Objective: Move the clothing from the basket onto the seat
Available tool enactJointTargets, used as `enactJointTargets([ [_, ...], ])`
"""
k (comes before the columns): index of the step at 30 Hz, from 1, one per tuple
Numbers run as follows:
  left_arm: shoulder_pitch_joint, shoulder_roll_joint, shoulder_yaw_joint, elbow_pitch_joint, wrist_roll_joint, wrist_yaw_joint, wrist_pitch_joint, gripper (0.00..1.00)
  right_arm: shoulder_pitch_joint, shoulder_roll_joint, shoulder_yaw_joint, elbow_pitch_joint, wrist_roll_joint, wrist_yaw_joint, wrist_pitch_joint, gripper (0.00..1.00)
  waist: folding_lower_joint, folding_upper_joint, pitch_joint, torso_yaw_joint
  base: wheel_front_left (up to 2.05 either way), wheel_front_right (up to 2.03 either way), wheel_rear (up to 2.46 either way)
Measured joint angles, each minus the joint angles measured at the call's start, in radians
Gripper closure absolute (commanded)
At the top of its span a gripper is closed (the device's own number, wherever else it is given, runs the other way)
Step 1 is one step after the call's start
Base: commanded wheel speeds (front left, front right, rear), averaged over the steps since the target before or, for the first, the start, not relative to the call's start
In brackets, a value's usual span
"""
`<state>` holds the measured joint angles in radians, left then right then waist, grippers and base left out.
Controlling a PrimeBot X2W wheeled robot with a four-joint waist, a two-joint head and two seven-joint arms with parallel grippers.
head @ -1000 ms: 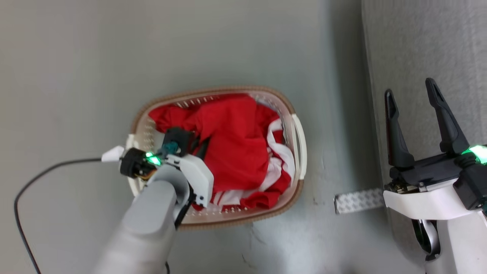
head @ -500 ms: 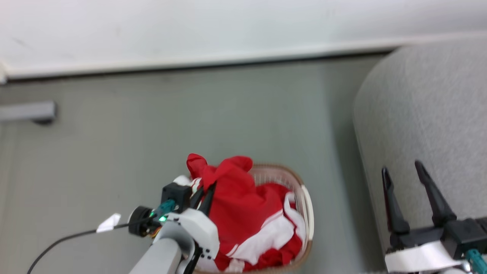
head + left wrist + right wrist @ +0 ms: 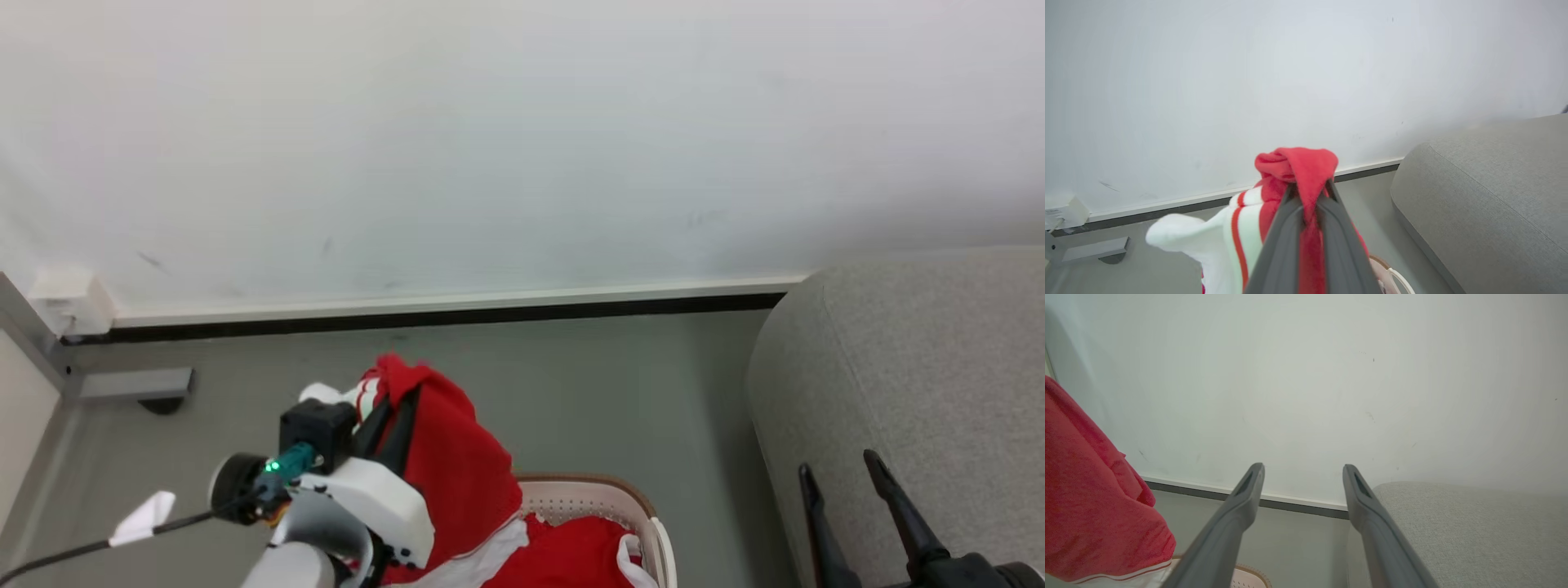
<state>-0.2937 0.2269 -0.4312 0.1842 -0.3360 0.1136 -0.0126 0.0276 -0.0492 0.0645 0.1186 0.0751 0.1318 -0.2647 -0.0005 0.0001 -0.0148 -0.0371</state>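
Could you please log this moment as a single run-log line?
left gripper: shut on red garment, held up over laundry basket | right gripper: open, empty, near grey seat

I saw red clothing (image 3: 457, 465) with white stripes, a white perforated basket (image 3: 571, 500) rimmed brown, and a grey seat (image 3: 898, 367).
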Motion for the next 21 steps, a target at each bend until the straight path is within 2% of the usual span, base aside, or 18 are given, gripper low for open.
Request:
enactJointTargets([
  [4,0.004,0.028,0.006,-0.125,-0.003,0.010,0.059,1.00,0.002,0.000,0.058,0.012,0.008,0.000,0.000,0.00,0.0001,0.0000,-0.014,0.000,0.00,0.00,0.00],
  [8,0.003,0.051,0.006,-0.209,-0.003,0.011,0.108,1.00,-0.013,-0.021,0.207,0.027,0.037,0.001,0.000,0.00,0.0002,0.0000,-0.015,-0.002,0.00,0.00,0.00],
  [13,-0.004,0.057,-0.017,-0.283,-0.002,0.010,0.142,1.00,-0.107,-0.143,0.400,0.035,0.114,0.000,0.000,0.00,0.0003,0.0000,-0.015,-0.002,0.00,0.00,0.00],
  [16,-0.008,0.040,-0.044,-0.311,-0.001,0.000,0.156,1.00,-0.183,-0.210,0.497,0.048,0.149,0.000,0.003,0.00,0.0004,0.0000,-0.013,0.002,0.00,0.00,0.00],
  [19,-0.024,0.024,-0.076,-0.328,-0.001,-0.013,0.168,1.00,-0.272,-0.255,0.582,0.075,0.158,0.000,0.017,0.00,0.0004,0.0000,-0.012,0.008,0.00,0.00,0.00],
  [21,-0.034,0.009,-0.101,-0.332,0.002,-0.022,0.172,1.00,-0.322,-0.263,0.624,0.103,0.165,0.000,0.017,0.00,0.0005,0.0000,-0.012,0.015,0.00,0.00,0.00],
])
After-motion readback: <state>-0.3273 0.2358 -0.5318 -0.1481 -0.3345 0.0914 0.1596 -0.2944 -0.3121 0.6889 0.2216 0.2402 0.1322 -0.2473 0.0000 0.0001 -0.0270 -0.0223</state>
